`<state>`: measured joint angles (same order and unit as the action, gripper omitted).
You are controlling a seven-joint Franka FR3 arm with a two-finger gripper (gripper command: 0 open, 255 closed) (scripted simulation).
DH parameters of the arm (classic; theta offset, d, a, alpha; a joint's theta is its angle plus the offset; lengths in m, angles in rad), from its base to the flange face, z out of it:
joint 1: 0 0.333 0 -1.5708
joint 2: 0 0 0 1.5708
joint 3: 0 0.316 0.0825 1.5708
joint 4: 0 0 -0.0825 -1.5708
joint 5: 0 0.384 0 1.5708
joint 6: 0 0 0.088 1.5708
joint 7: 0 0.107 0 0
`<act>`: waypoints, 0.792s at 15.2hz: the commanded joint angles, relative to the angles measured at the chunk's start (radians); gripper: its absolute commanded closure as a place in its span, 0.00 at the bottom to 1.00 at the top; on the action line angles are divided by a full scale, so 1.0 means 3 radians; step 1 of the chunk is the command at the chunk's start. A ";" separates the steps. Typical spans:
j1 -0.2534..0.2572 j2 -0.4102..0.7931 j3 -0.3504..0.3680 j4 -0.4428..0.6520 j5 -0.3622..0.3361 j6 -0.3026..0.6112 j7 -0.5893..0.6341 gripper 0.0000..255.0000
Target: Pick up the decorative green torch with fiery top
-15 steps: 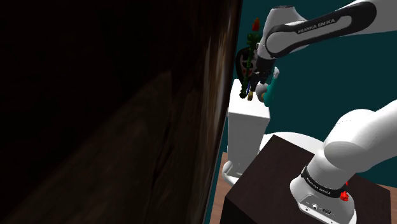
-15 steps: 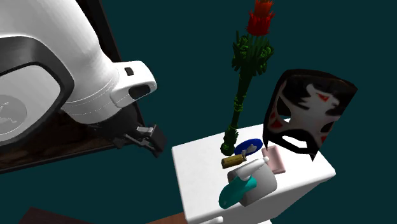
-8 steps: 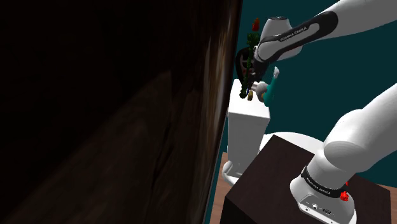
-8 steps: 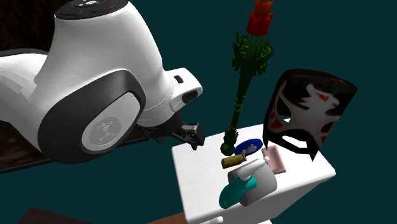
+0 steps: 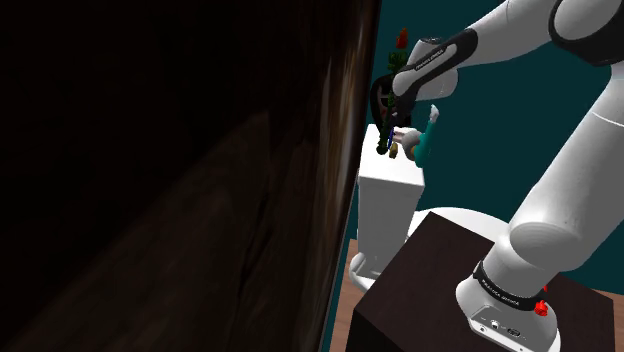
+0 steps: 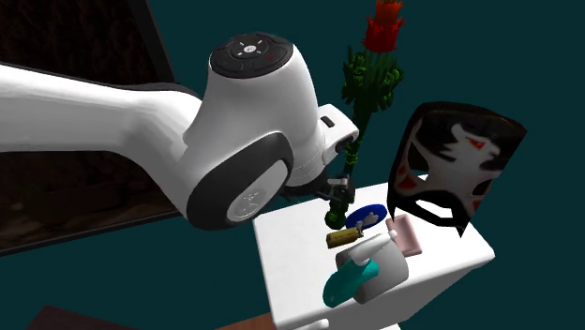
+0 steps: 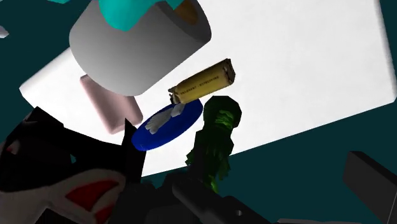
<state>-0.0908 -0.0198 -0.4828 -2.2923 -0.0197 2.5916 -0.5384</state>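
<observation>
since the green torch (image 6: 367, 84) stands upright at the white tank's (image 6: 291, 253) corner, beside the blue dish (image 6: 366, 217), i judge the gripper (image 7: 267, 178) sits low by its shaft to clasp it; fingers spread, holding nothing.

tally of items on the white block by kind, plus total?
green torch: 1
black mask: 1
blue disc: 1
tan bar: 1
pink block: 1
grey paper roll: 1
teal item beside the roll: 1
Total: 7

Blue disc (image 6: 366, 217), gold bar (image 6: 342, 238) and mask (image 6: 450, 169) crowd one side of the torch (image 6: 371, 80); opposite, bare white top (image 6: 289, 246).
</observation>
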 commanded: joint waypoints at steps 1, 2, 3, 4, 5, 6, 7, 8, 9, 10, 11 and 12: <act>-0.0019 0.0245 -0.0036 0.0173 0.0271 0.0133 -0.0261 0.00; -0.0050 0.0370 -0.0032 0.0273 0.0420 0.0183 -0.0399 0.00; -0.0089 0.0494 -0.0019 0.0378 0.0571 0.0225 -0.0537 0.00; -0.0142 0.0617 0.0008 0.0488 0.0718 0.0260 -0.0671 0.00; -0.0166 0.0641 0.0028 0.0511 0.0742 0.0267 -0.0695 0.00; -0.0177 0.0670 0.0042 0.0498 0.0777 0.0305 -0.0720 0.00; -0.0188 0.0700 0.0056 0.0486 0.0813 0.0343 -0.0747 0.00; -0.0199 0.0730 0.0071 0.0474 0.0850 0.0381 -0.0775 0.00; -0.0211 0.0761 0.0087 0.0464 0.0888 0.0418 -0.0803 0.00; -0.0224 0.0792 0.0105 0.0454 0.0927 0.0455 -0.0832 0.00; -0.0238 0.0824 0.0124 0.0446 0.0966 0.0492 -0.0862 0.00; -0.0261 0.0875 0.0155 0.0433 0.1030 0.0550 -0.0911 0.00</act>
<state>-0.1642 0.2309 -0.4439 -2.1561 0.2732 2.7395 -0.7998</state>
